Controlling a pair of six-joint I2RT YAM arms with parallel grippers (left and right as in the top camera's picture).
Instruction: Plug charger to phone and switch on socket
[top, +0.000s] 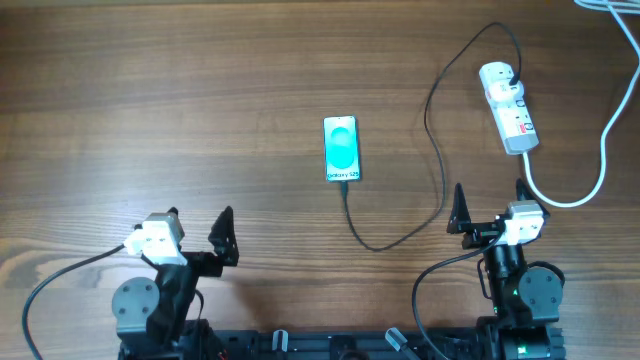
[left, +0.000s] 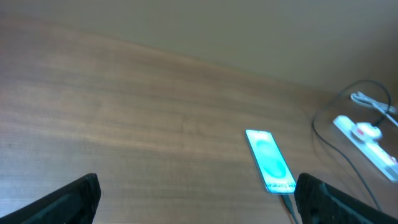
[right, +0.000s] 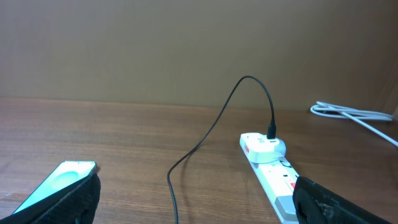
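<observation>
The phone (top: 341, 149) lies flat mid-table with its teal screen lit; it also shows in the left wrist view (left: 269, 160) and the right wrist view (right: 56, 180). The thin black charger cable (top: 436, 150) runs from the white plug in the socket strip (top: 508, 108), loops toward me, and its end meets the phone's near edge. The strip also shows in both wrist views (left: 367, 140) (right: 273, 168). My left gripper (top: 200, 218) (left: 199, 199) is open and empty, near-left of the phone. My right gripper (top: 490, 205) (right: 199, 199) is open and empty, below the strip.
The strip's thick white cord (top: 590, 170) curves from its near end to a coiled bundle at the far right of the table, and shows in the right wrist view (right: 354, 115). The wooden table (top: 150, 100) carries nothing else. My arm bases sit at the near edge.
</observation>
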